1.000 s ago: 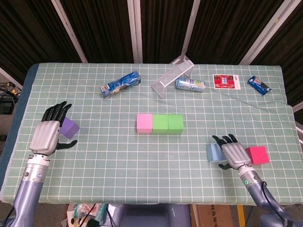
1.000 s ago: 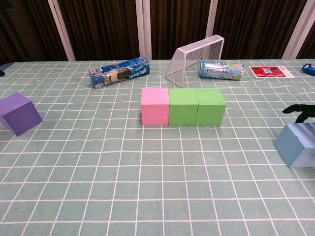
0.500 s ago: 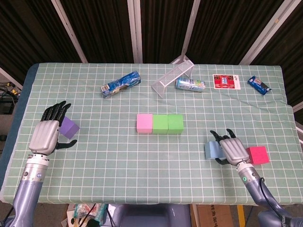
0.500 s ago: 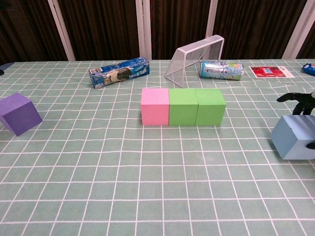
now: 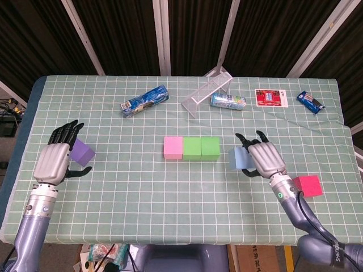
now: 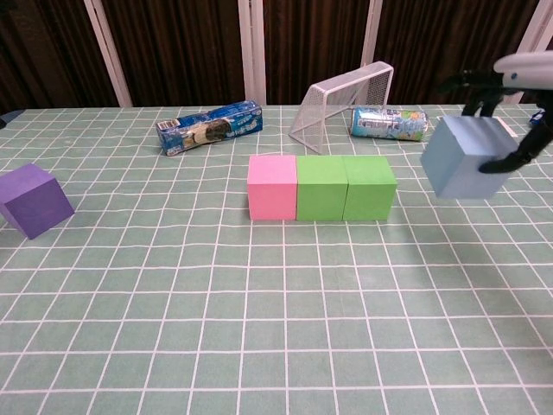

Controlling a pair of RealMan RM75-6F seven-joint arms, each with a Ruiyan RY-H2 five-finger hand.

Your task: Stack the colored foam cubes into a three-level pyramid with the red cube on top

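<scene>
- Three cubes, pink [image 5: 173, 147] and two green [image 5: 201, 147], form the base row mid-table [image 5: 142, 192].
- Right hand [image 5: 264, 158], fingers clamped on the blue cube [image 6: 462, 158], has lifted it and carried it to just right of the row: second level is starting.
- Left hand [image 5: 54, 161], fingers apart, stays beside the purple cube [image 5: 82, 153], far left of the row.
- Red cube [image 5: 307, 185] waits well right of the row.

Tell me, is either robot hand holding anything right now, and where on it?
The right hand grips the blue cube by its sides, lifted clear of the table.
</scene>
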